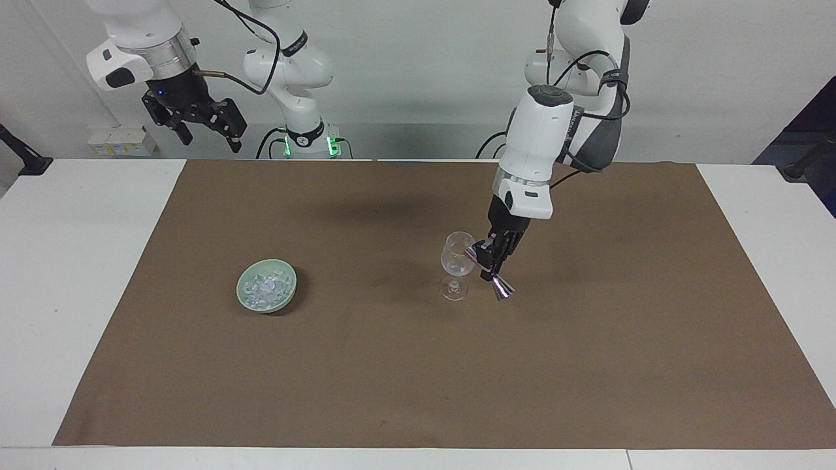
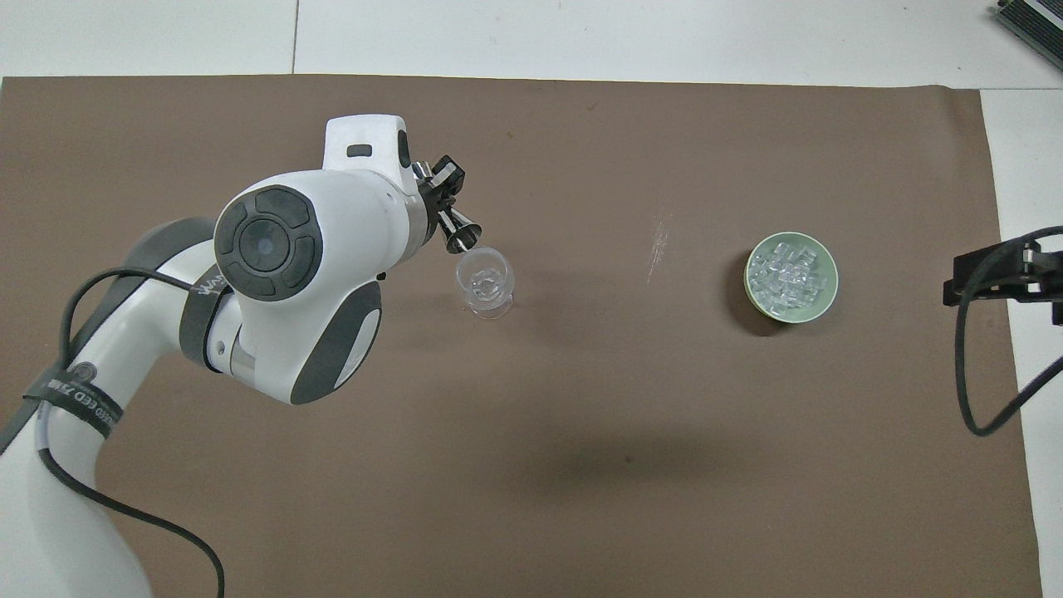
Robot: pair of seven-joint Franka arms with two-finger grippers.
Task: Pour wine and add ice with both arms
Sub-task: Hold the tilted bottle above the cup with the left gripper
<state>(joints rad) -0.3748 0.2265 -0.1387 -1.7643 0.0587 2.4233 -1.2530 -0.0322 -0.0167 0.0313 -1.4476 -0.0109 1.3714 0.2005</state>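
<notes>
A clear stemmed glass (image 1: 457, 264) (image 2: 484, 285) stands upright in the middle of the brown mat. Beside it, toward the left arm's end of the table, my left gripper (image 1: 490, 262) (image 2: 442, 205) is shut on a small metal jigger (image 1: 488, 270) (image 2: 457, 231). The jigger is tilted, with one mouth at the glass's rim. No wine shows in the glass or the jigger. The ice (image 1: 264, 288) (image 2: 789, 274) lies heaped in a pale green bowl (image 1: 283, 302) (image 2: 820, 307) toward the right arm's end. My right gripper (image 1: 208, 137) hangs open, high over the table's end beyond the bowl, and waits.
The brown mat (image 1: 418, 365) (image 2: 581, 432) covers most of the white table (image 1: 59, 261). A black cable (image 2: 963, 365) from the right arm loops over the table's end near the bowl. A pale smear (image 2: 660, 245) marks the mat between the glass and the bowl.
</notes>
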